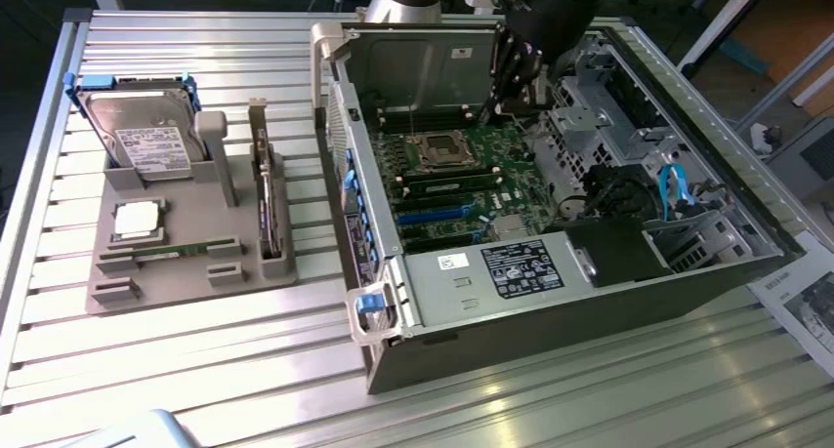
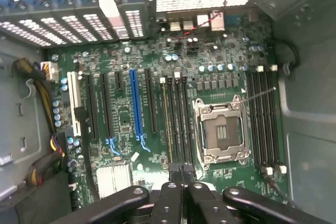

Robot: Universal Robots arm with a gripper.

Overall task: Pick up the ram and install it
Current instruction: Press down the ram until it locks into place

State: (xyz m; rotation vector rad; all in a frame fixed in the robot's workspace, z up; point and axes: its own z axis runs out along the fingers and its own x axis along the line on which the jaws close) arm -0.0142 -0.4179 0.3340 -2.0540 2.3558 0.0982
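My gripper (image 1: pixel 501 104) hangs inside the open computer case (image 1: pixel 729 184), above the motherboard's far end. In the wrist view its black fingers (image 2: pixel 181 182) are shut, and I see nothing between them. They sit over the end of the dark memory slots (image 2: pixel 181 124) beside the empty processor socket (image 2: pixel 220 129). A thin green ram edge (image 2: pixel 166 124) stands in the outermost of those slots. In the exterior view this is a greenish strip (image 1: pixel 450 182) below the socket. Another ram (image 1: pixel 174 250) stands on edge at the front of the grey fixture (image 1: pixel 195 282) on the exterior view's left.
The fixture also holds a hard drive (image 1: pixel 150 141), a square silver processor (image 1: pixel 137 220) and a dark card standing on edge (image 1: pixel 270 209). The case's raised side panel (image 1: pixel 417 67), drive cage (image 1: pixel 593 106) and cables crowd the gripper.
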